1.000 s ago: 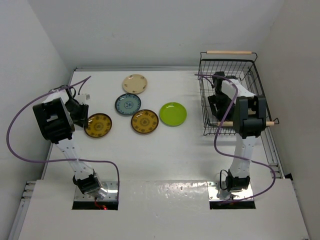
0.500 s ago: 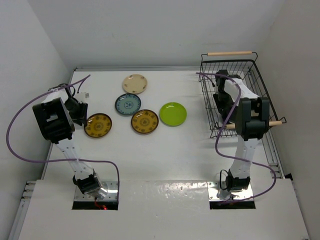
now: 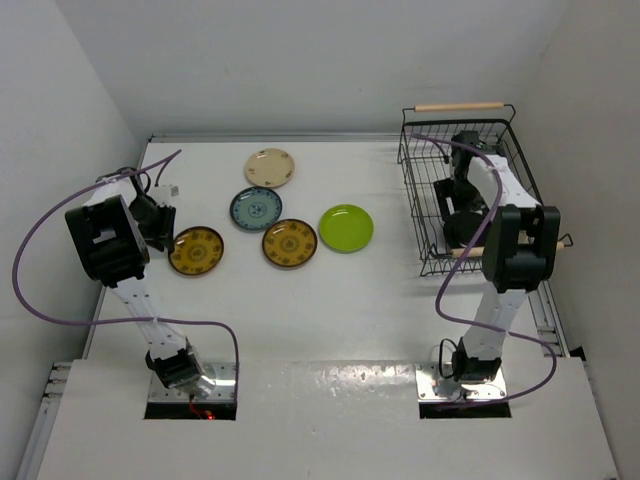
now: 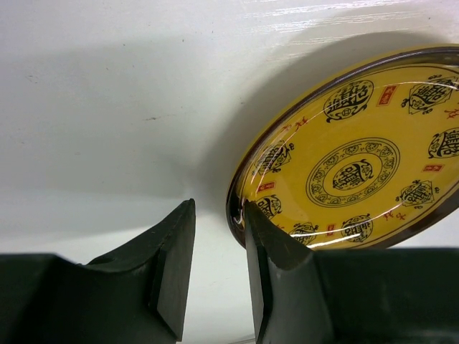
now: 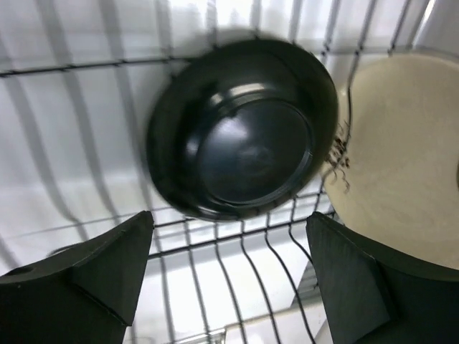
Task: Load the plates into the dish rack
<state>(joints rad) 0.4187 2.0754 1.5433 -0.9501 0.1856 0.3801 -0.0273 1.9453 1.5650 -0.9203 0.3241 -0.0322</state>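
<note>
Five plates lie on the table: beige, blue patterned, two brown-and-yellow and lime green. My left gripper is slightly open at the left rim of the left brown-and-yellow plate. One fingertip touches that rim, and the gap between the jaws is empty. My right gripper is wide open and empty inside the dish rack. Below it a black plate lies upside down on the rack wires, next to a cream plate.
The rack stands at the table's far right, by the right wall, with wooden handles at its far end and near end. A purple cable loops from each arm. White walls close in the table on the left, back and right.
My right arm swung to the right inside the rack, and the rack's near end shifted right with it. The left arm and the table plates have not moved.
</note>
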